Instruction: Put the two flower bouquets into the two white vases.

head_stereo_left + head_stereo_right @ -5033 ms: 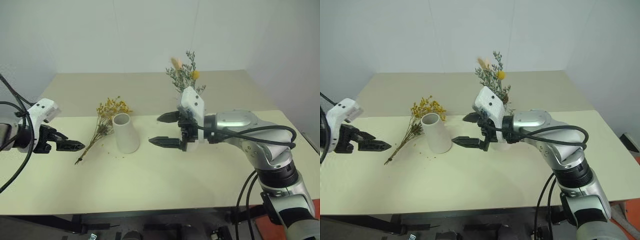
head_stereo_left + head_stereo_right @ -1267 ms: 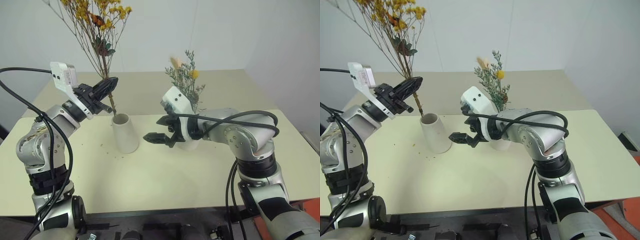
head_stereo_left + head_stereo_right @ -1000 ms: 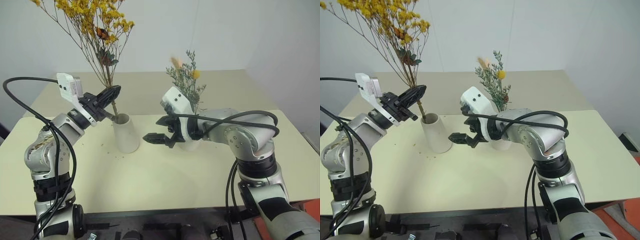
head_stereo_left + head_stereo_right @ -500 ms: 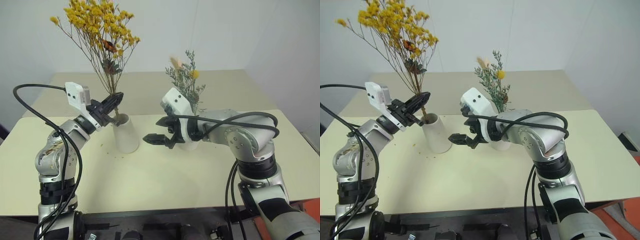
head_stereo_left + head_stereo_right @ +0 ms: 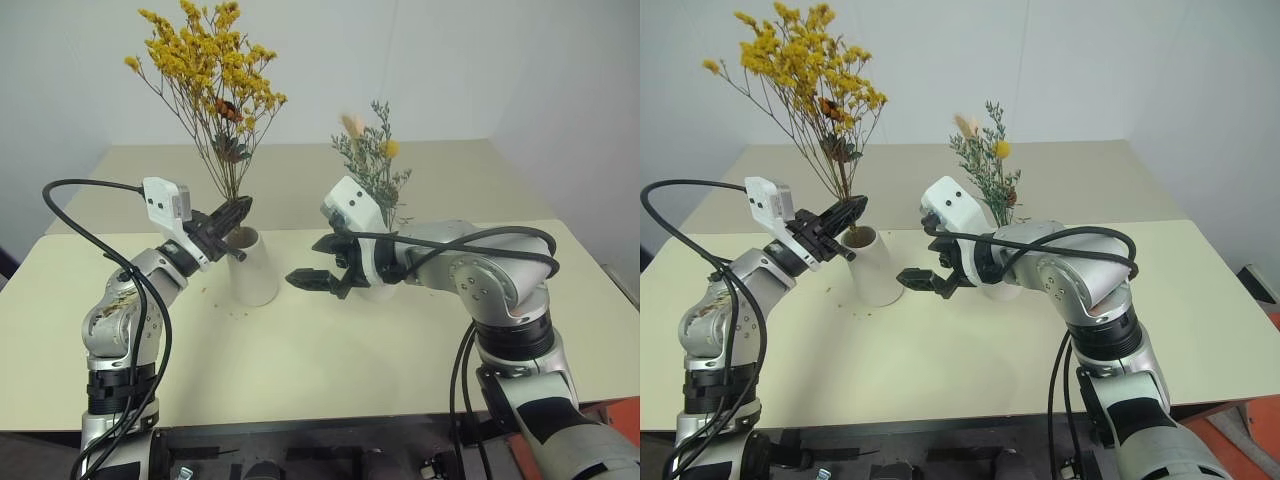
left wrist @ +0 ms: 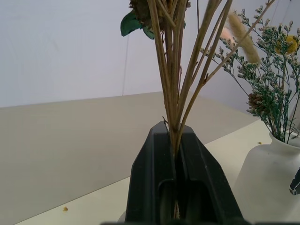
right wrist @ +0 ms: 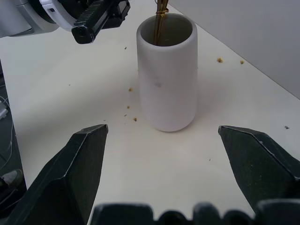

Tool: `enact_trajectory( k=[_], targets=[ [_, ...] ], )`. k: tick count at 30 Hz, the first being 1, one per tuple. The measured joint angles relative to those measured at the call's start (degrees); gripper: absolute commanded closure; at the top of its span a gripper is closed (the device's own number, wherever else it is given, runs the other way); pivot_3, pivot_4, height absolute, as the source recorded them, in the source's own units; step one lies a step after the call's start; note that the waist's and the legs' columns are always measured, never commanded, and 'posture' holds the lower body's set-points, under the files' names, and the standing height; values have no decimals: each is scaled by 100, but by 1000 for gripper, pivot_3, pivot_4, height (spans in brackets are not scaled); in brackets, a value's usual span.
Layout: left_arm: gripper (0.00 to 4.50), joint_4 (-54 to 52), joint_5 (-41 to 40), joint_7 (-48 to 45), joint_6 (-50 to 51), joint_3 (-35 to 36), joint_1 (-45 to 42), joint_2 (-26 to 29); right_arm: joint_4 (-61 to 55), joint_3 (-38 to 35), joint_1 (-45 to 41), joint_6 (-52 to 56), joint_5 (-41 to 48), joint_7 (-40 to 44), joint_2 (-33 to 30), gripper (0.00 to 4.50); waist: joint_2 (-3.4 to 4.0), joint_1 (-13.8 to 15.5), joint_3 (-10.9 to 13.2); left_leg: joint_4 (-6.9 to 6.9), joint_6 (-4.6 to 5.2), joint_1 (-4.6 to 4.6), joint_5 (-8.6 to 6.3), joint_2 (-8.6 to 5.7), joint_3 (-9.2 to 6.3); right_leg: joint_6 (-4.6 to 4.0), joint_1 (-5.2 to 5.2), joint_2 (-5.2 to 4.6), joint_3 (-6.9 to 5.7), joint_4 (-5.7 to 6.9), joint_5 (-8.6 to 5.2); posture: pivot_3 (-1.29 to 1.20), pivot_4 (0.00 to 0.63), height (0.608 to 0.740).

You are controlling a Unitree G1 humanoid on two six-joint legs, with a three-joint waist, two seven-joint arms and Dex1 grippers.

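1. The cream table [image 5: 330,350] fills the lower half of the head views, with both arms reaching in from the left and right edges.

2. The yellow bouquet [image 5: 212,70] stands tall in the upper left. Its long axis is close to upright, stems down, and the stem ends are inside the mouth of the tall white vase [image 5: 252,268] at centre left; the right wrist view shows them in the opening.

3. The green bouquet [image 5: 372,160] sits at upper centre, already standing in the squat white vase [image 6: 267,178], which is largely hidden behind the right arm in the head views.

4. The left gripper [image 5: 232,212] sits just above and to the left of the tall vase's rim, its fingers [image 6: 152,164] pressed together on the yellow stems, as its wrist view shows. The vase lies directly below the grip, so the coming move looks to be a release, and it turns on the stems being deep enough to stay upright.

5. The right gripper [image 5: 318,260] hangs at centre, just right of the tall vase, with its jaws spread wide and empty, facing the vase.

6. Against five seconds ago: the yellow bunch then lay flat on the table left of the tall vase, with the left claw off to its side. A second ago the bunch was held higher, stem tips at the rim; it now stands lower and straighter. The right arm is unchanged.
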Motion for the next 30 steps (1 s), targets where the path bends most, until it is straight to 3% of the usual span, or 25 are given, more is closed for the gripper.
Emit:
enact_trajectory(
  k=[11,23,30],
  targets=[
    [92,-432,-159,9,95,88,396,263,0,2,0,-3,-9,0,4,0,0,-4,0,-1,0,0,0,1,0,0,0,0,0,-8,0,0,150,740],
    [42,-2062,-1163,763,1000,994,1545,744,-36,37,137,-38,-15,7,-56,0,0,-2,0,-2,0,4,0,3,0,0,1,1,0,-10,0,0,150,740],
    [42,-2682,-2275,395,1403,1686,2236,1602,-356,-7,487,-318,-18,123,-511,0,0,5,0,-5,0,5,0,4,0,0,4,1,-1,-18,-2,0,150,740]
  ],
)
